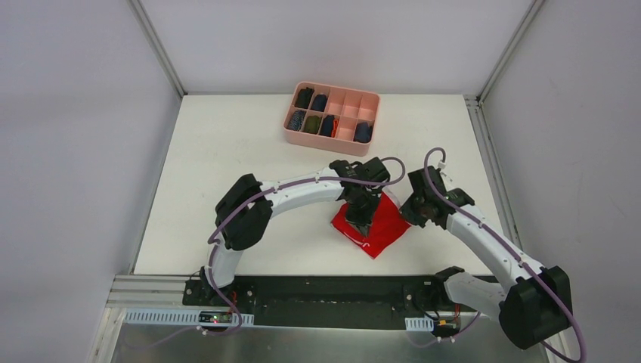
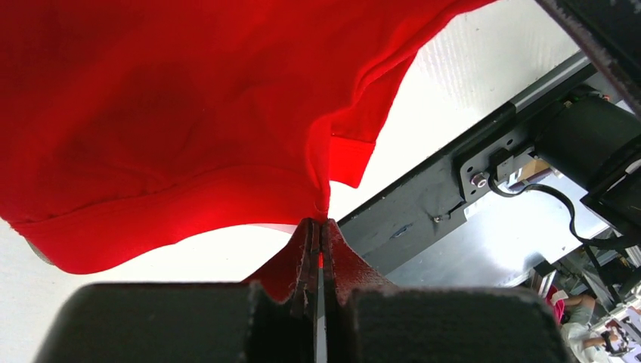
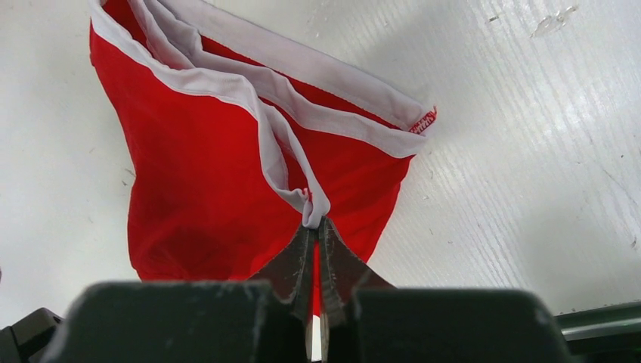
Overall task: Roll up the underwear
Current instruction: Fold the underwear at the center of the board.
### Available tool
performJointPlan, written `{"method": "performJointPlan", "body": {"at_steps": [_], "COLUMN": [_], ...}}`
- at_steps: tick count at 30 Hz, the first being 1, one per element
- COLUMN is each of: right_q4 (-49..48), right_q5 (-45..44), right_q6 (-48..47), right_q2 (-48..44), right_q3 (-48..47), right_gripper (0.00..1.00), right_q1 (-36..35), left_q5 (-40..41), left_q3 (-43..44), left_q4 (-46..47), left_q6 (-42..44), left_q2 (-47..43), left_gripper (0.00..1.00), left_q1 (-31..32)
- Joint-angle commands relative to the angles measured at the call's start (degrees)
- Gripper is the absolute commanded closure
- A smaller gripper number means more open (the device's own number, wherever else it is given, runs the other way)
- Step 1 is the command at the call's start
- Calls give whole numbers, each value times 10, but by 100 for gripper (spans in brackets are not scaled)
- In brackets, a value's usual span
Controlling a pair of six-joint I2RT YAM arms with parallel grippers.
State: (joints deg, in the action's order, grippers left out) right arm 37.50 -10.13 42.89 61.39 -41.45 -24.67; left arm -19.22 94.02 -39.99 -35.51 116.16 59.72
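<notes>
The red underwear (image 1: 376,225) lies on the white table near its front edge, between the two arms. My left gripper (image 1: 363,221) is shut on a red fold of it; in the left wrist view the cloth (image 2: 174,128) hangs from the pinch at my gripper (image 2: 320,224), lifted off the table. My right gripper (image 1: 407,213) is shut on the white waistband; in the right wrist view the band (image 3: 249,83) runs down into my gripper (image 3: 317,224), and the red cloth (image 3: 196,197) spreads behind it.
A pink divided box (image 1: 332,117) stands at the back of the table, holding several dark rolled garments. The black mounting rail (image 1: 325,295) with both arm bases runs along the near edge.
</notes>
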Motion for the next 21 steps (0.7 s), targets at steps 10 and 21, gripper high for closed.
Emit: {"method": "performJointPlan", "body": {"at_steps": [10, 21], "right_q4": [-23, -55], "right_q5": [26, 41], "right_q6": [-23, -33], "right_q2": [9, 35], "right_q3": [-26, 7], "right_gripper": [100, 100], "right_q1": [42, 75], "left_q5": [-27, -49], "left_q3": [29, 39], "left_q4": [6, 19], "left_q6": [-2, 2], "left_q2": [3, 43], "left_gripper": [100, 100], "left_q1": [11, 16]}}
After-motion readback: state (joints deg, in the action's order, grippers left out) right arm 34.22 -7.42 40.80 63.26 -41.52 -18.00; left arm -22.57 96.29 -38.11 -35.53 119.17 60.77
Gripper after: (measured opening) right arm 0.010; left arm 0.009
